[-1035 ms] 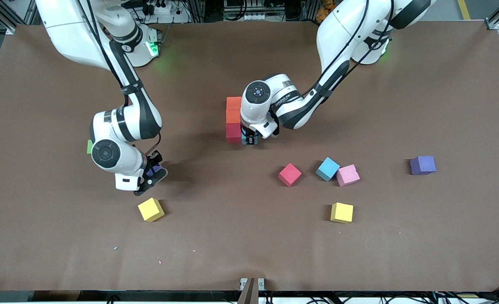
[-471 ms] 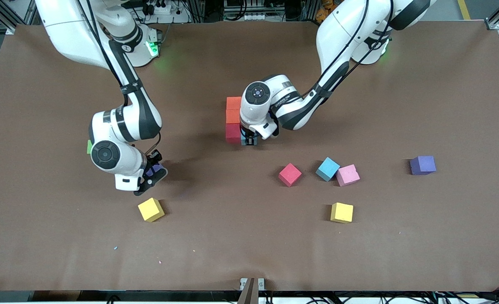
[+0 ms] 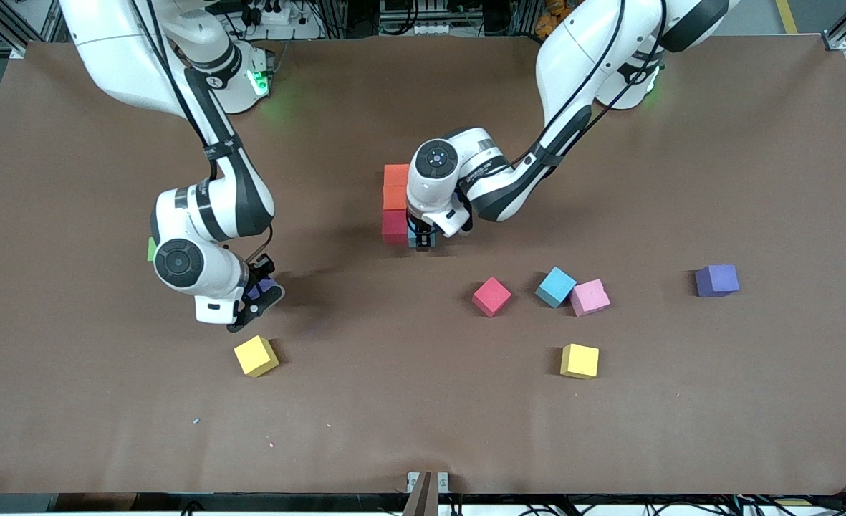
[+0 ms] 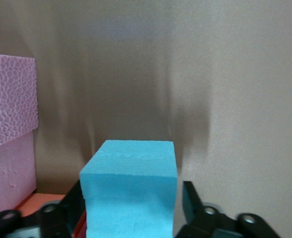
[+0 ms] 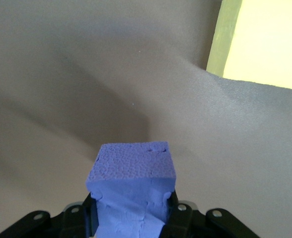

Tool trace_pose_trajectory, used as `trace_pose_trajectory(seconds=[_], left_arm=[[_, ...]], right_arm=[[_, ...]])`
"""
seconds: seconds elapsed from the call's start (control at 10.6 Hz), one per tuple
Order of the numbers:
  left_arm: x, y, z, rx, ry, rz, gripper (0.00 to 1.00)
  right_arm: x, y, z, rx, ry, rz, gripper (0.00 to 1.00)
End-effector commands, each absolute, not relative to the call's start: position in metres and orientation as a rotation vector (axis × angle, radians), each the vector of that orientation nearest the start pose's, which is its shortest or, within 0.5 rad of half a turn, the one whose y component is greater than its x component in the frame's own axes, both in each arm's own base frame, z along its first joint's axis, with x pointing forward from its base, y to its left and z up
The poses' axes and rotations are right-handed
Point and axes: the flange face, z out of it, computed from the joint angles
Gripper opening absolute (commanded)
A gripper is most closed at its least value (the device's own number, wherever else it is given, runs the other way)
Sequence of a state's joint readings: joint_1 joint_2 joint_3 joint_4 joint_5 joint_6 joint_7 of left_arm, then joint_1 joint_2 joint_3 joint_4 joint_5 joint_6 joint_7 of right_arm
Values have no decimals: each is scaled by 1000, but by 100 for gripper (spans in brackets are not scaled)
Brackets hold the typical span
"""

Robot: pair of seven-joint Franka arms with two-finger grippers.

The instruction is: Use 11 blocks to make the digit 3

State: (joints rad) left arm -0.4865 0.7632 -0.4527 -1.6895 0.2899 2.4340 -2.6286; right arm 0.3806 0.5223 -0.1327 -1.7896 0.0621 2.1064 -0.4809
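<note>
A row of blocks lies mid-table: two orange [image 3: 396,185] and one red [image 3: 395,226]. Beside the red one rests a light blue block [image 4: 131,188], and my left gripper [image 3: 423,240] stands low around it, open, with a gap between one finger [image 4: 190,198] and the block. A pink block [image 4: 9,134] shows close by in the left wrist view. My right gripper [image 3: 259,292] hangs over the table toward the right arm's end, shut on a purple block [image 5: 133,193]. Loose are two yellow blocks [image 3: 256,356] [image 3: 580,360], a red [image 3: 491,296], a light blue [image 3: 556,287], a pink [image 3: 589,297] and a purple [image 3: 717,279].
A green cube [image 3: 151,249] peeks out from under the right arm's wrist. The brown table mat [image 3: 423,416] is bare toward the front camera. The light blue and pink loose blocks touch each other.
The left gripper's jaws have parted from the light blue block, which stays beside the red one. The right arm and its purple block have not moved.
</note>
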Motion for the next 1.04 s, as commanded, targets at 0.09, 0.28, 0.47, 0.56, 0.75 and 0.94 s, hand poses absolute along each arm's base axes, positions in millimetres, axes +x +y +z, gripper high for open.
trace_pose_trajectory(seconds=[0.09,0.28,0.47,0.56,0.75,0.94], left_arm=[[430,-534,197,2166,2188,-151,100],[422,-538,195,2225,2135,-125,100],[421,-538,202,2244,2124,-106,100],[417,-539,206,2267,2124,-97,100],[416,-538,212,2291,2123,-81,100],[416,-538,220,2292,2120,-71,100]], right_arm=[[609,166,257,-2939,-1003,325,0],[604,186,267,-2967,-891,350,0],[602,191,270,-2990,-786,344,0],[599,201,272,-2996,-754,342,0],[595,213,277,-3023,-644,338,0],[591,225,282,-3043,-526,330,0]])
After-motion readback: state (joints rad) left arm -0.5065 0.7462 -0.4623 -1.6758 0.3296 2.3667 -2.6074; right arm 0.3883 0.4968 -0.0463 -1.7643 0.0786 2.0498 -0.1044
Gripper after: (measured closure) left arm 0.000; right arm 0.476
